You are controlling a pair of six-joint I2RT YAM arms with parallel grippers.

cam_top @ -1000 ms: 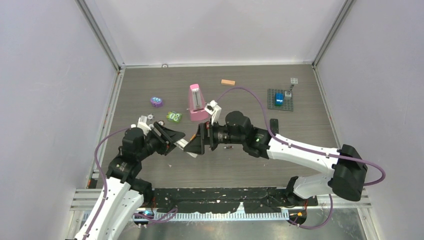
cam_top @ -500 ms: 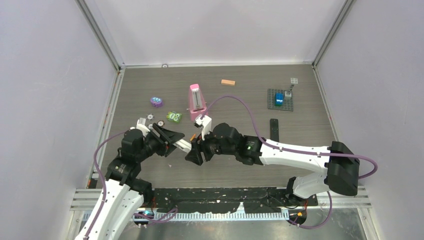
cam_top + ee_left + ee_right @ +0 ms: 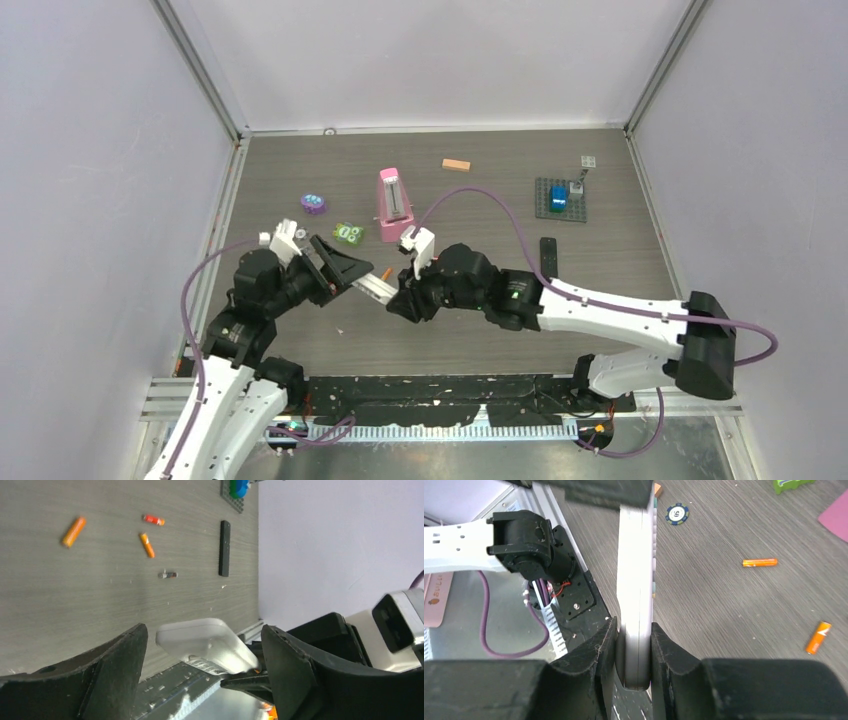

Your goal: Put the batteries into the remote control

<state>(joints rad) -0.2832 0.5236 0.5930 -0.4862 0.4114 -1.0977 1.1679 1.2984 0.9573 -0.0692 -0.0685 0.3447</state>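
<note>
The white remote control (image 3: 375, 286) hangs above the table between the two arms. My right gripper (image 3: 634, 630) is shut on its near end (image 3: 636, 585), both pads pressed flat against its sides. My left gripper (image 3: 202, 630) stands open around the other end (image 3: 205, 642), with a gap on each side of it and neither finger (image 3: 115, 670) touching. Batteries lie loose on the table: an orange one (image 3: 73, 531), a red one (image 3: 153, 519), another orange one (image 3: 147, 545) and a small dark one (image 3: 168, 574). Two orange ones (image 3: 760, 562) (image 3: 818, 637) show in the right wrist view.
A slim black bar (image 3: 548, 252) lies at the right. A pink metronome (image 3: 393, 205), a green toy (image 3: 348, 233), a purple toy (image 3: 313, 204), a wooden block (image 3: 456, 165) and a grey baseplate (image 3: 545, 208) with bricks stand farther back. A poker chip (image 3: 676, 514) lies near the remote.
My right gripper has closed on the remote. My left gripper has opened and let go of it, and has risen a little.
</note>
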